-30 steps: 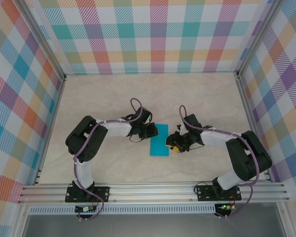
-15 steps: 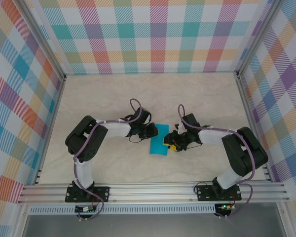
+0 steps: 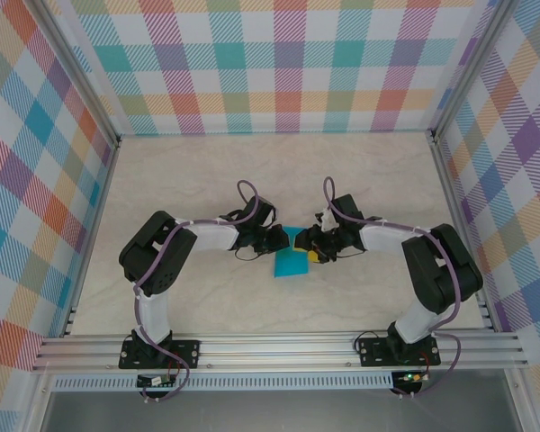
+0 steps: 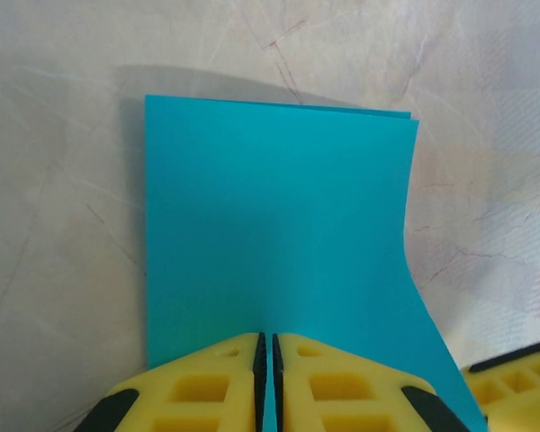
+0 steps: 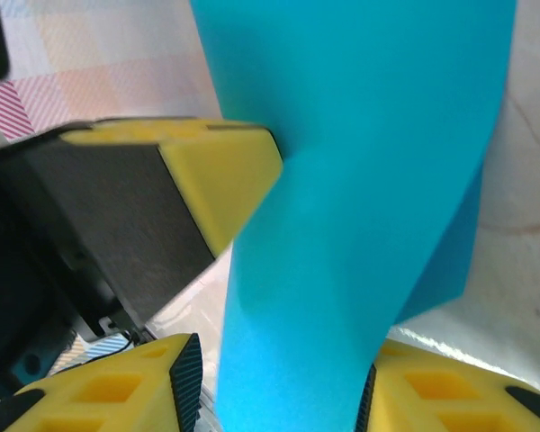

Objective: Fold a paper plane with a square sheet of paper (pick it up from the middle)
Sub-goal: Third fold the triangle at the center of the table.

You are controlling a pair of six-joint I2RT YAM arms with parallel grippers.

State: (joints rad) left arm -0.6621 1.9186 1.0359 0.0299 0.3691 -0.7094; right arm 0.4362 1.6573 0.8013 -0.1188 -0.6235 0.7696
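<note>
from above, the folded teal sheet (image 3: 291, 262) sits on the table (image 3: 198, 180) between left gripper (image 3: 279, 239) and right gripper (image 3: 311, 251); left wrist view, yellow fingers (image 4: 207, 391) slightly apart on top of it (two layers showing); right wrist view, the sheet rises between parted fingers (image 5: 108, 391).

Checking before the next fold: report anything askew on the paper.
The square sheet of paper, pressed down by the left gripper, is not flat: one side edge bows out toward the right gripper, where it twists. No tears visible.
</note>
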